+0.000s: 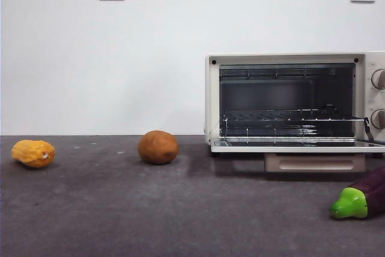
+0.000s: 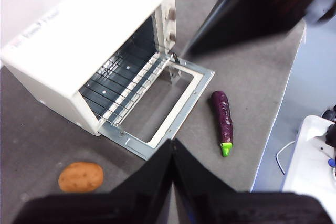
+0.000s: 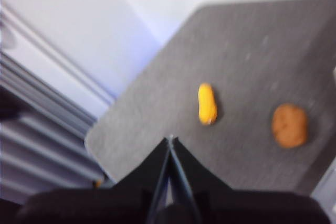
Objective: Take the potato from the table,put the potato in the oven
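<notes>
Both arms are up high and off the work, neither one visible in the front view. The left gripper (image 2: 172, 148) hangs above the table (image 1: 180, 209), its two black jaws pressed together to a point with nothing between them. The right gripper (image 3: 170, 142) is likewise raised, jaws meeting at the tips, carrying nothing.

The potato (image 1: 158, 147) sits alone on the bare grey surface, touching nothing. In the left wrist view the potato (image 2: 81, 177) lies below the left gripper and off to one side of its tips, near the corner of the oven (image 2: 89, 51). Open table surrounds it on every side. In the right wrist view the potato (image 3: 289, 125) is beyond the right gripper's tips and off to the side, with the corn cob (image 3: 207, 104) well apart from it; the table edge runs behind the cob.

In the front view the corn cob (image 1: 33, 153) is far out to the left, with clear surface between it and the potato. The oven (image 1: 289, 97) stands to the potato's right, close but not touching. Its door (image 2: 163, 108) is folded down level above the table, the wire rack (image 1: 289, 118) is exposed, and the mouth is wide open. The beige handle (image 1: 314, 163) faces front.

The eggplant (image 2: 223, 121) lies just past the door's outer edge, near the table's rim.
</notes>
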